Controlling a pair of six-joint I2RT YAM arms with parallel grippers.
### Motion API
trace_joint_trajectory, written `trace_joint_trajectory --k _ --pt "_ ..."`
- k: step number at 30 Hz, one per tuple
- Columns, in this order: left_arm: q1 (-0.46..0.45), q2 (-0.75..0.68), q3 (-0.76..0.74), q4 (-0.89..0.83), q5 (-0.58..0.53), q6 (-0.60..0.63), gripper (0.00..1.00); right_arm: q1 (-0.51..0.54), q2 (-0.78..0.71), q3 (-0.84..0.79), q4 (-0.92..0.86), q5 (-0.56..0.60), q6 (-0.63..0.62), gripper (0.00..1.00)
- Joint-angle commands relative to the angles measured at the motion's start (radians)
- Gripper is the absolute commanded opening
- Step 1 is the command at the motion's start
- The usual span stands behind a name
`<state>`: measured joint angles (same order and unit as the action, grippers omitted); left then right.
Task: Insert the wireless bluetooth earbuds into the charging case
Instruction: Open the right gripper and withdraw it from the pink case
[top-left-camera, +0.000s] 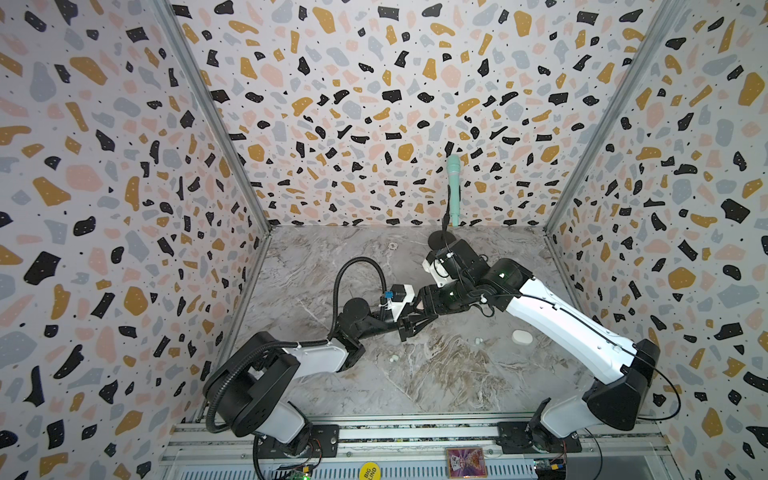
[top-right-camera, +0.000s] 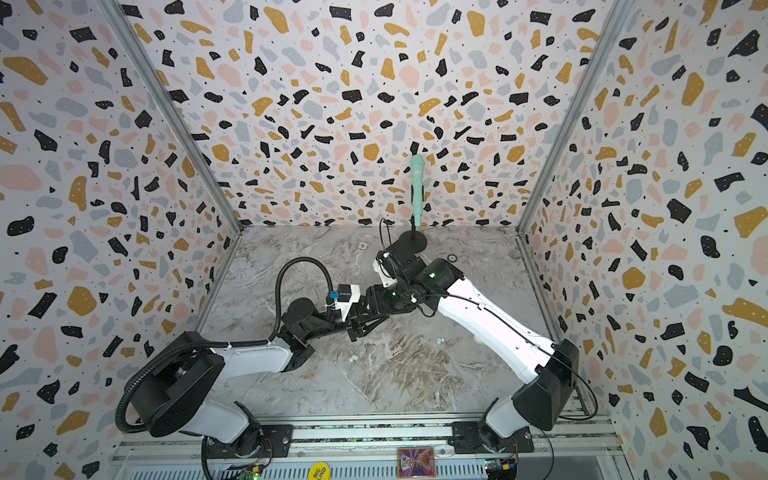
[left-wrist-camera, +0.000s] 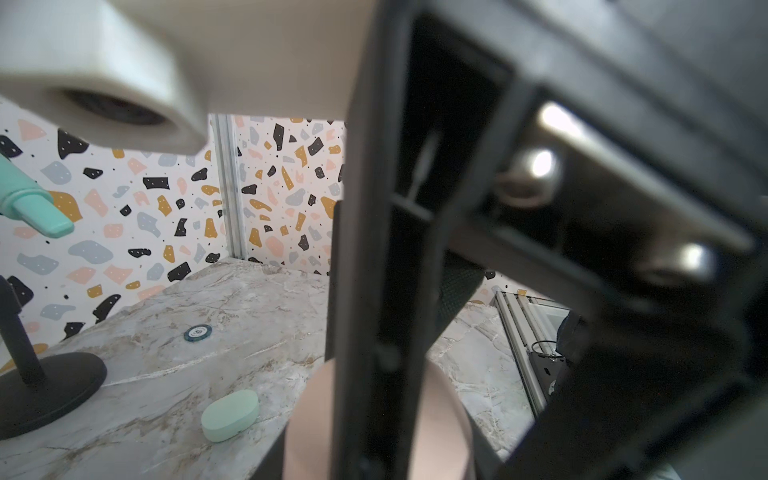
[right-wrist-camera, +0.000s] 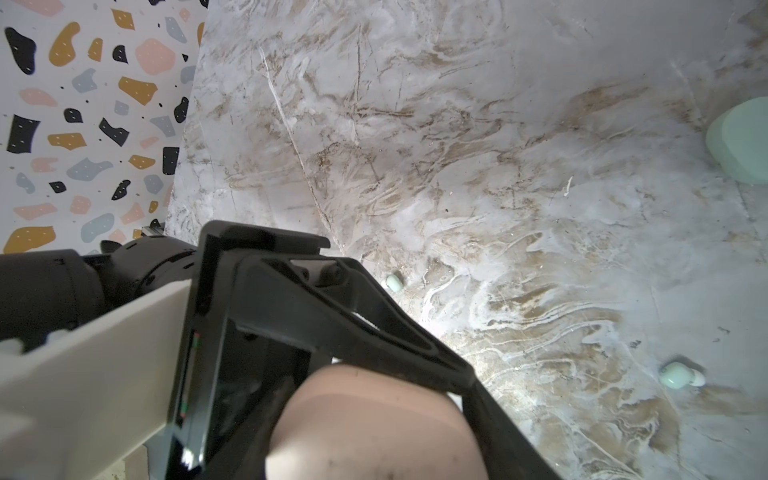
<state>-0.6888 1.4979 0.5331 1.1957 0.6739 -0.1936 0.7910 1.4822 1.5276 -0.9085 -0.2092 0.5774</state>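
- Well, your pink case (right-wrist-camera: 374, 424) hung above the table (right-wrist-camera: 498, 124), its inside hidden; the mint case (left-wrist-camera: 230, 415) lay shut.
- Loose earbuds (right-wrist-camera: 677, 376) lay on the table.
- Your right gripper (top-left-camera: 424, 302) clamped the pink case; your left gripper (top-left-camera: 430, 314) touched it, its jaw gap unreadable.

A round yellow sticker (top-left-camera: 369, 471) on the front rail (top-left-camera: 415, 446) reads "BIG" above a partly cut-off "LIND". The picture card (top-left-camera: 465, 462) beside it is too small to read.
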Motion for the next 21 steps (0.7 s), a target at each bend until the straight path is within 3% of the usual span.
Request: trace_joint_trajectory --k 1,5,13,21 --pt "-0.003 -0.053 -0.037 0.028 -0.086 -0.008 0.68 -0.082 -0.096 -0.083 0.016 0.025 -0.024 0.43" --pt "-0.004 -0.128 -0.113 -0.067 -0.225 -0.023 0.99 -0.217 -0.164 -0.229 0.081 0.022 -0.077 0.43" --pt "-0.003 -0.301 -0.133 -0.399 -0.416 0.009 1.0 -0.559 -0.174 -0.492 0.24 0.078 -0.245 0.43" --pt "-0.003 -0.335 -0.165 -0.444 -0.529 -0.063 1.0 -0.769 -0.032 -0.637 0.493 0.114 -0.293 0.43"
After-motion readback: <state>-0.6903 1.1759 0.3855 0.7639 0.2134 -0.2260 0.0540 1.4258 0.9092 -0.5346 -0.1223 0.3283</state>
